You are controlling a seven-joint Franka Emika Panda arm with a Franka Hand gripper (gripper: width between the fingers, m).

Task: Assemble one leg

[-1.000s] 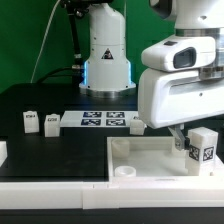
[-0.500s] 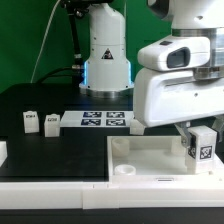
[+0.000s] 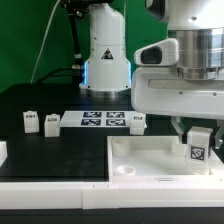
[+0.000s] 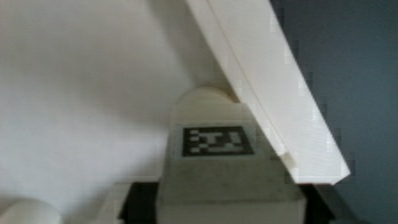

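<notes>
Gripper (image 3: 194, 132) at right of the exterior view, fingers clamped on a leg (image 3: 198, 146), over the tray (image 3: 150, 160), three legs (image 3: 52, 122) at left near the marker board (image 3: 103, 120)

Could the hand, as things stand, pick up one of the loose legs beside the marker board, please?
Probably not yet: the hand is shut on a leg over the tray. The loose legs themselves stand unobstructed.

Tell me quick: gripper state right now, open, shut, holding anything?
Gripper: closed on a leg, carrying it just above the white tray.
</notes>
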